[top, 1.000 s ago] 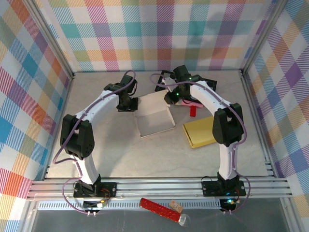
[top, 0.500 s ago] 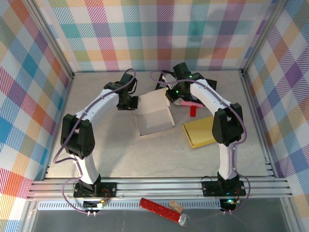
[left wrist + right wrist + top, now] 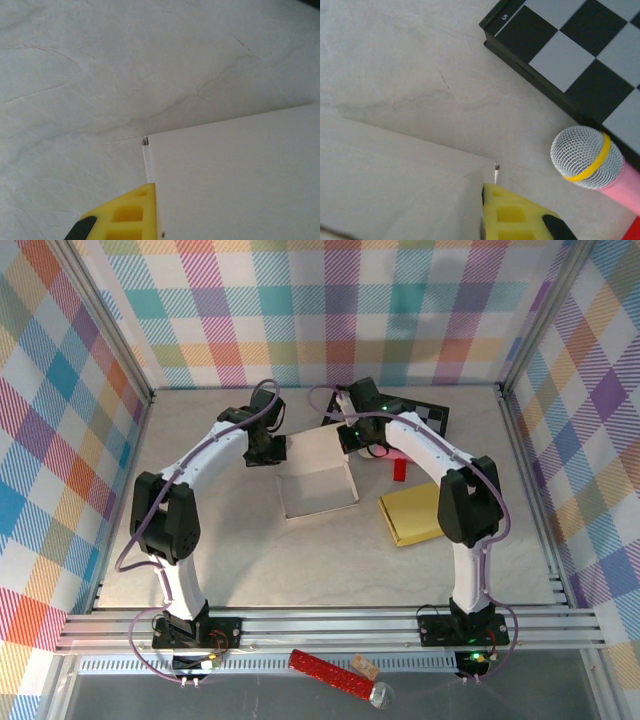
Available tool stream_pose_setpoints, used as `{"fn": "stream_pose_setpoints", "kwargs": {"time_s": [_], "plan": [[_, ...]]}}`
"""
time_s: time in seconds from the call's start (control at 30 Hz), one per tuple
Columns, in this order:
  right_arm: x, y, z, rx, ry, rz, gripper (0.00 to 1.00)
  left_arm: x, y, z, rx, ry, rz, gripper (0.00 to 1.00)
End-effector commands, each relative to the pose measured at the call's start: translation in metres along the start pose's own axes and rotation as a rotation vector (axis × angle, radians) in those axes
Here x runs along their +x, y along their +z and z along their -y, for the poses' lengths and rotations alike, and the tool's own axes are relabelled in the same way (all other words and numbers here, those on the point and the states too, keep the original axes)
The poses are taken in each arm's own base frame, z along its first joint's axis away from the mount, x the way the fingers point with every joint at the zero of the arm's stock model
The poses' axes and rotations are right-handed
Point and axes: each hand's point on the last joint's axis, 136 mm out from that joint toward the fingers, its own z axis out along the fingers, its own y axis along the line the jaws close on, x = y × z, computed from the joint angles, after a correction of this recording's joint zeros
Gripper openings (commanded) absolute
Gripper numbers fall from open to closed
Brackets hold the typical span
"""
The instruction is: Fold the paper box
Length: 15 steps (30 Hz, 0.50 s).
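Box [image 3: 318,478] sits centre of tabletop [image 3: 230,540]. Left fingers [image 3: 127,215] and right fingers [image 3: 512,215] each clamped on a far corner of its back panel, presumably so it folds evenly from both ends.

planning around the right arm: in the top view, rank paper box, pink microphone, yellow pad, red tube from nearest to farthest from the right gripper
1. paper box, far corner gripped by the right gripper
2. pink microphone, just to its right
3. yellow pad, right of the box, nearer the bases
4. red tube, past the front rail
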Motion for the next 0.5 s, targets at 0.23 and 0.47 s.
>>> {"fn": "stream_pose_setpoints", "kwargs": {"time_s": [0.23,0.47], "plan": [[-0.014,-0.022,-0.018,0.041,0.167,0.184,0.0,-0.035,-0.005,0.002,0.142,-0.137,0.101,0.0],[-0.004,-0.02,-0.039,-0.007,0.118,0.288,0.0,-0.023,-0.003,-0.003,0.18,-0.087,0.179,0.0]]}}
